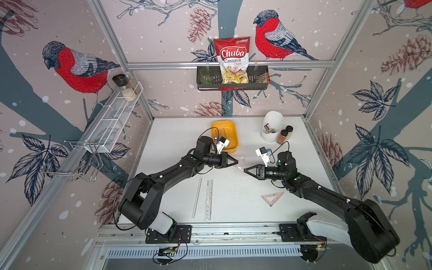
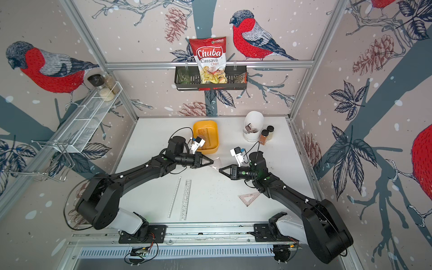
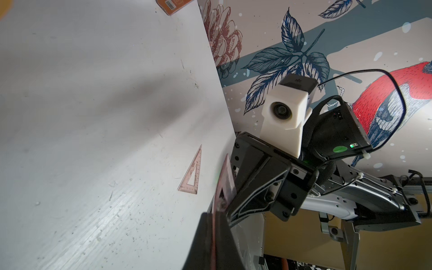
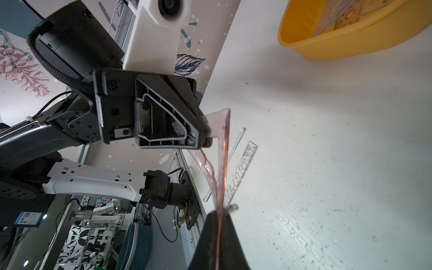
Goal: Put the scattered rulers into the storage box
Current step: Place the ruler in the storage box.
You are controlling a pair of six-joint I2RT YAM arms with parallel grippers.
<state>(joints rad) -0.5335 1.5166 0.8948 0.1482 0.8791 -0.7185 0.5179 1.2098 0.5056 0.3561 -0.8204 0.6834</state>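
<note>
A pinkish see-through triangle ruler hangs above the middle of the table, pinched from both sides. My left gripper is shut on one corner, my right gripper shut on the opposite edge. The right wrist view shows the triangle running from my own jaws to the left gripper. A clear straight ruler, a stencil ruler and a second pink triangle lie flat near the table's front. The yellow-orange storage box stands behind the left gripper, with rulers inside.
A tall white pot and two spice jars stand at the back right of the table. A black wire basket with a chips bag hangs on the back wall. A white wire shelf runs along the left wall.
</note>
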